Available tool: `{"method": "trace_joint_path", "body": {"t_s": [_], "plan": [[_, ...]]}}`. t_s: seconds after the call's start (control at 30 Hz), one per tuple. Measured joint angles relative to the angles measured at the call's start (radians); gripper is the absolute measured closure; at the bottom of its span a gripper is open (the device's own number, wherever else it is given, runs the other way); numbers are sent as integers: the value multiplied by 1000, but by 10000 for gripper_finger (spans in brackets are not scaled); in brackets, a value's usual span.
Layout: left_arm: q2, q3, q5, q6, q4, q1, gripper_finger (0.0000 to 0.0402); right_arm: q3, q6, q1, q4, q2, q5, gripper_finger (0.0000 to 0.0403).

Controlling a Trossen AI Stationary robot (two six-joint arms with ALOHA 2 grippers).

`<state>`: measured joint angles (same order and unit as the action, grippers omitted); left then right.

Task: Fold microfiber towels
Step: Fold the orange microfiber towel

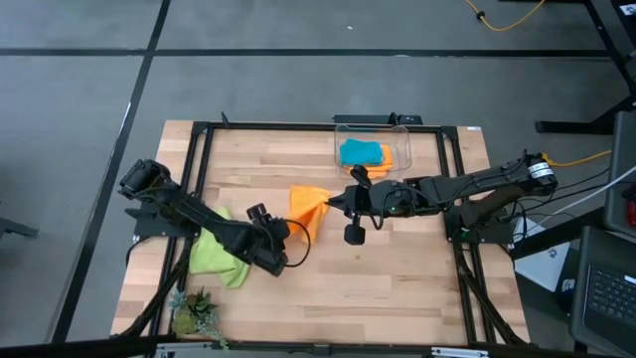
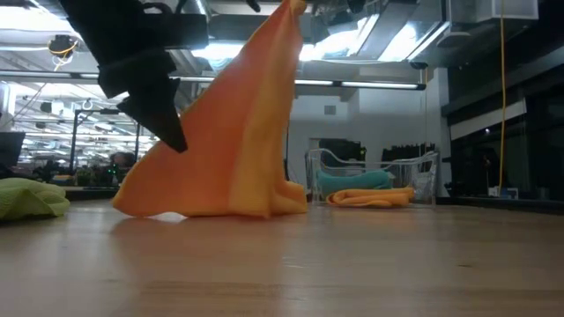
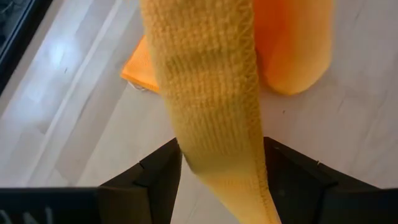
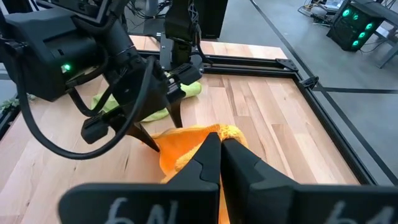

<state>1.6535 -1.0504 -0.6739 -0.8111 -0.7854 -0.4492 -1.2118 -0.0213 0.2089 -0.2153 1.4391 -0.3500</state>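
Orange towel, soft, light and limp, draped mid-worktop between the half-open left jaws, pinched at one lifted corner by the tight-closed right jaws; probably best taken at a free hanging corner.

The table has a light wooden top with a black metal frame around it. It stands on a grey floor crossed by dark lines. A yellow cable lies on the floor at about 1 o'clock. In the low view, long ceiling lights shine in a large room, and dark windows stand at 3 o'clock.
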Motion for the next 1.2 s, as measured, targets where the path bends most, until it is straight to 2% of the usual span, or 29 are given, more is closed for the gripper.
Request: {"method": "trace_joint_path", "body": {"t_s": [0.1, 0.5, 0.73, 0.87, 1.03, 1.13, 1.2], "plan": [[4, 0, 15, -19, -12, 1, 193, 0, -1, 0, 0, 0, 0, 399], [56, 33, 183, -79, -45, 2, 193, 0, -3, 0, -6, 0, 1, 399], [55, 77, 224, -122, -37, -1, 199, 0, -3, 0, -14, 0, 2, 399], [55, 84, 224, -123, -36, -6, 249, 0, -2, 0, -26, 0, 3, 399], [55, 83, 224, -128, -37, -5, 381, 0, -2, 0, -74, 0, 3, 399], [53, 39, 255, -125, -129, -6, 394, 0, -3, 0, -124, 0, 3, 399], [51, -36, 274, -126, -276, -6, 399, 0, -3, 0, -162, -2, 3, 399]]}}
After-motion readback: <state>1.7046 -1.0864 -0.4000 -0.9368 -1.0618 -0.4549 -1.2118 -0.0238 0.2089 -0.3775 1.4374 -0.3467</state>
